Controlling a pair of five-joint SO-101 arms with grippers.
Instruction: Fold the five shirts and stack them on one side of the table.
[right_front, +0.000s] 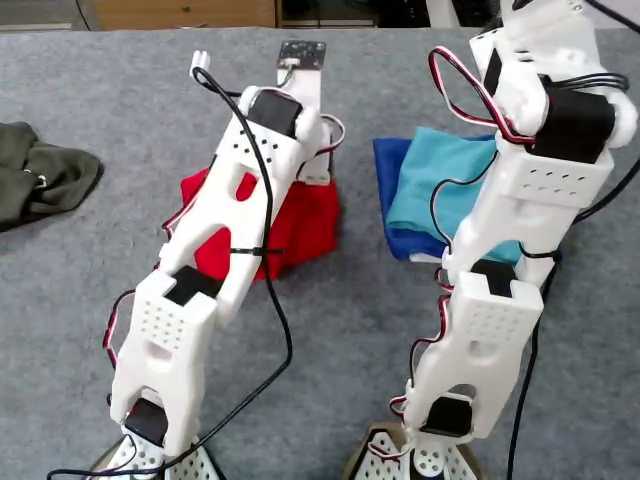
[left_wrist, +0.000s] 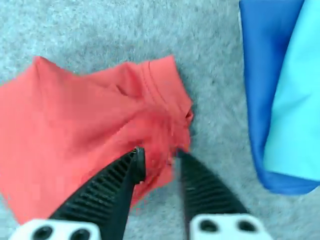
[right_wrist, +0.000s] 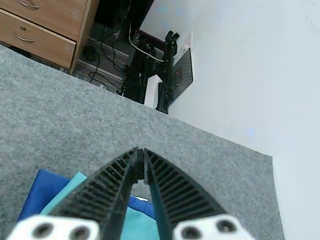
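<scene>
A crumpled red shirt (right_front: 300, 225) (left_wrist: 90, 130) lies in the middle of the grey table. My left gripper (left_wrist: 159, 155) hangs low over the shirt's edge on the side toward the stack, open, with red cloth between its fingertips. To the right, a folded teal shirt (right_front: 440, 180) (left_wrist: 300, 100) (right_wrist: 62, 197) rests on a folded blue shirt (right_front: 390, 190) (left_wrist: 265, 75) (right_wrist: 40, 190). My right gripper (right_wrist: 141, 152) is raised above that stack, shut on nothing, pointing toward the table's far edge.
A dark green shirt (right_front: 40, 175) lies bunched at the table's left edge. Grey felt (right_front: 120, 90) covers the table. Beyond the far edge stand a wooden drawer unit (right_wrist: 40, 25) and cables on the floor.
</scene>
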